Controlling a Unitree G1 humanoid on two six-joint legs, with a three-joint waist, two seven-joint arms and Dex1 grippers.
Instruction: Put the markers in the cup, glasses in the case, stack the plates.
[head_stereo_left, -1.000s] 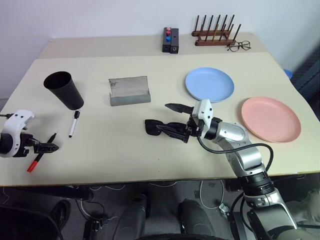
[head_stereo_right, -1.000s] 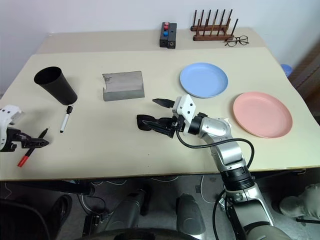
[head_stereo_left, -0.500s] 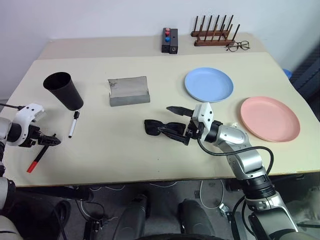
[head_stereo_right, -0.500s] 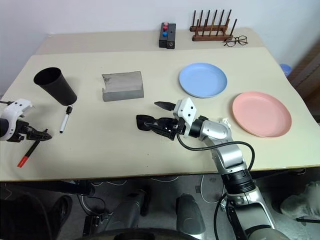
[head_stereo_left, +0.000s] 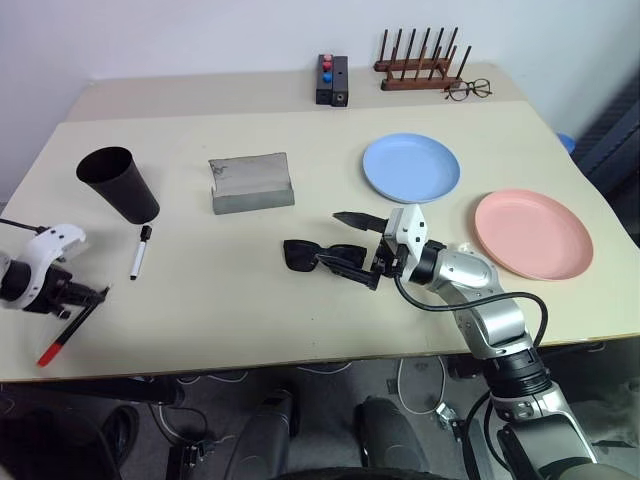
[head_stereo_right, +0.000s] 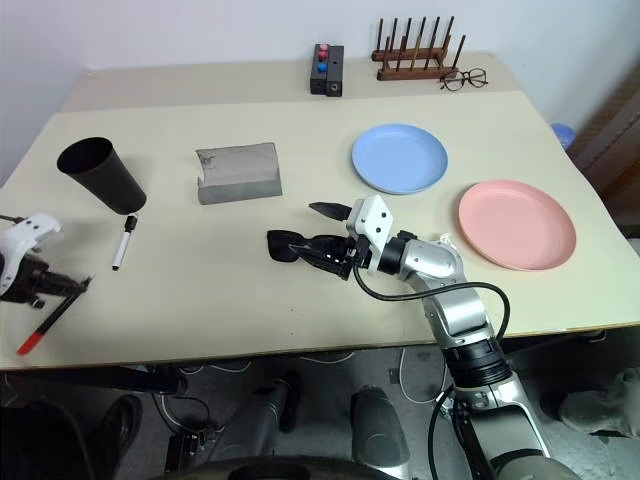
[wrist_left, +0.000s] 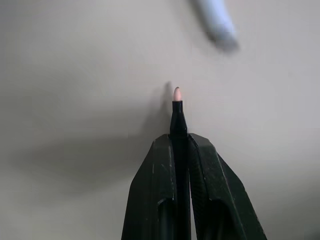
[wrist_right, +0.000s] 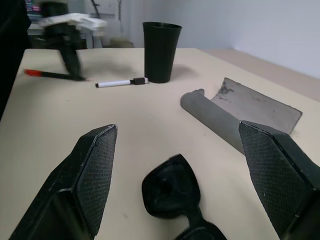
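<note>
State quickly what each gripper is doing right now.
Left gripper: shut on the red-capped marker.
Right gripper: open, fingers either side of the sunglasses.

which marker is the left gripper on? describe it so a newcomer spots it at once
Start at the black cup near the table's left edge. Toward the front edge from it, the left gripper is shut on a slim black marker with a red cap. The marker beside the cup is white-barrelled, black-capped.

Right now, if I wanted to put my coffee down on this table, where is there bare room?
The widest bare patch is the near edge between the red-capped pen and the sunglasses. There is also room between the grey case and the blue plate. It is tighter around the black cup and white marker, and near the pink plate.
</note>
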